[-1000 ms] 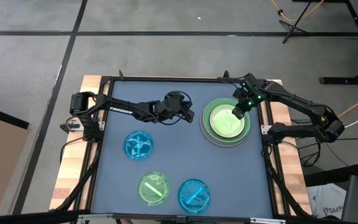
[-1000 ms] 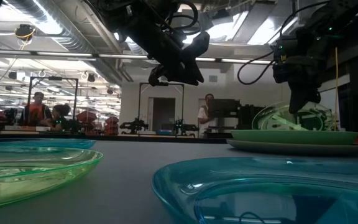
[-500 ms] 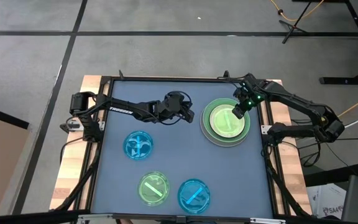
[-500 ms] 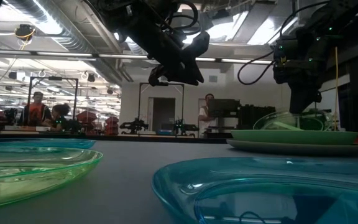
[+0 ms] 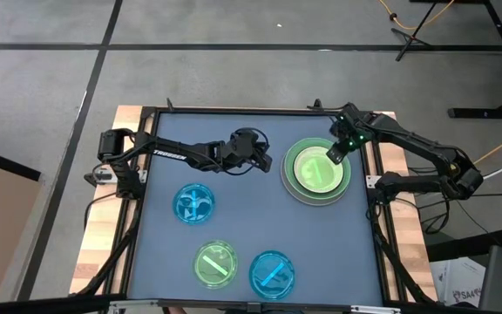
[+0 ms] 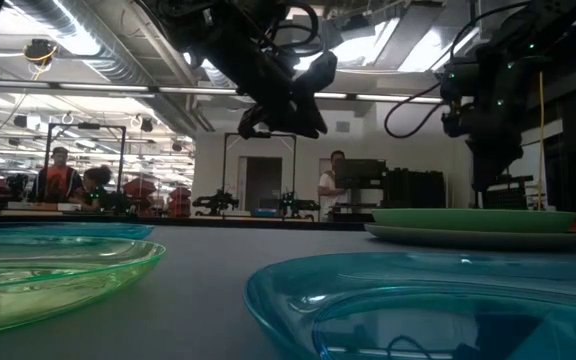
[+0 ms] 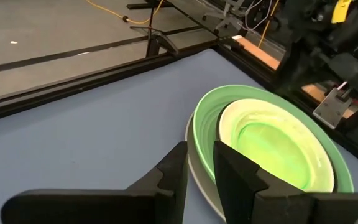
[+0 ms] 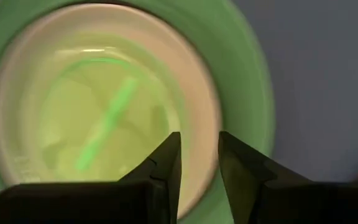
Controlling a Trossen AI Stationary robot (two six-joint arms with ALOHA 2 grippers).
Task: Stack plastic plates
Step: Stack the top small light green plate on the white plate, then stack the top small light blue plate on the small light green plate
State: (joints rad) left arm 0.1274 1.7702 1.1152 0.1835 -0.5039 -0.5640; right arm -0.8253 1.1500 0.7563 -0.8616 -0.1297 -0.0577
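At the table's right stands a stack of plastic plates (image 5: 316, 172): a large grey plate (image 6: 478, 237) at the bottom, a light green one (image 8: 248, 68) on it, then a white one (image 8: 199, 93). A small translucent green plate (image 8: 98, 118) lies flat in the white one. My right gripper (image 5: 332, 157) hangs open just above the stack's far right part, pointing steeply down, with nothing between its fingers. My left gripper (image 5: 265, 162) hovers open above mid-table, left of the stack, and holds nothing.
Three loose small plates rest on the blue mat nearer the front: a translucent blue one (image 5: 195, 202) at the left, a translucent green one (image 5: 216, 263) and another blue one (image 5: 272, 272) by the near edge. A black frame (image 5: 234, 110) borders the table. People stand in the room beyond.
My right gripper has let go of the translucent green plate. The plate was tilted up above the stack a second ago; it has sunk and now lies flat inside the white plate. The gripper has tipped slightly while staying over the stack.
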